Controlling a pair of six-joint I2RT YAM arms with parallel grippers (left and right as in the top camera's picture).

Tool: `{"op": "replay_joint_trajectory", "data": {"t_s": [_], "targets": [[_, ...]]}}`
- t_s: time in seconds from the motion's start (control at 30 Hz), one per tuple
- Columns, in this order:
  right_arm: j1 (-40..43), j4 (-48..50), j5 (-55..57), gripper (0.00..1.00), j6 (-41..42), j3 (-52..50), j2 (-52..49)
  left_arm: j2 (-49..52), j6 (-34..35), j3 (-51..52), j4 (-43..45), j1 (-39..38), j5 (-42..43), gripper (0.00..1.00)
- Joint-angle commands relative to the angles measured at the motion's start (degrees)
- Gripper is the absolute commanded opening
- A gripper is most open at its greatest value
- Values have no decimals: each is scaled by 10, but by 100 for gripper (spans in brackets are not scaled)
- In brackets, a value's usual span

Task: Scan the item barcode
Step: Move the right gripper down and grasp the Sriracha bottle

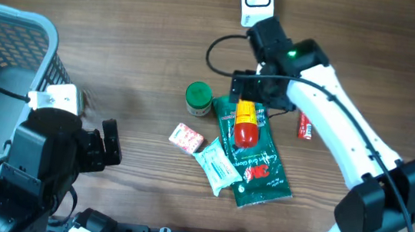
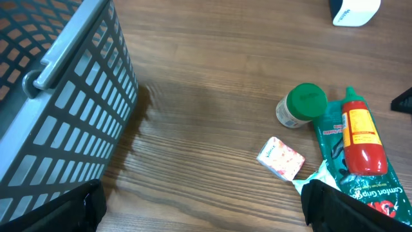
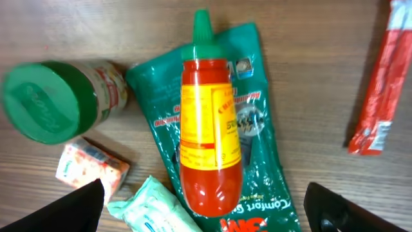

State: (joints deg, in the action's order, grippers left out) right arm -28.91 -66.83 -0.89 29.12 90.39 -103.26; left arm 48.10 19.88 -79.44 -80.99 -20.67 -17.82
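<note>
A red sauce bottle (image 1: 246,124) with a yellow label and green cap lies on a green 3M packet (image 1: 260,164) at the table's middle. My right gripper (image 1: 254,98) hovers open just above the bottle's cap end. In the right wrist view the bottle (image 3: 207,142) lies between the spread fingers, untouched, with the right gripper (image 3: 206,209) over its cap end. A white barcode scanner (image 1: 255,1) stands at the far edge. My left gripper (image 1: 108,146) is open and holds nothing, high at the left beside the basket. The left wrist view shows the bottle (image 2: 360,132) and the scanner (image 2: 353,9).
A grey mesh basket (image 1: 7,41) fills the left side. Around the bottle lie a green-lidded jar (image 1: 198,98), a small pink box (image 1: 187,138), a pale green wipes pack (image 1: 216,167) and a red stick packet (image 1: 304,126). A black cable loops near the scanner.
</note>
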Motion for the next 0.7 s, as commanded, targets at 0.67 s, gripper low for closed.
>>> {"op": "replay_joint_trajectory", "data": {"t_s": [0.67], "targets": [[-66, 106, -70, 100, 3, -114, -179, 0, 5, 1, 1, 3, 4, 100]]}}
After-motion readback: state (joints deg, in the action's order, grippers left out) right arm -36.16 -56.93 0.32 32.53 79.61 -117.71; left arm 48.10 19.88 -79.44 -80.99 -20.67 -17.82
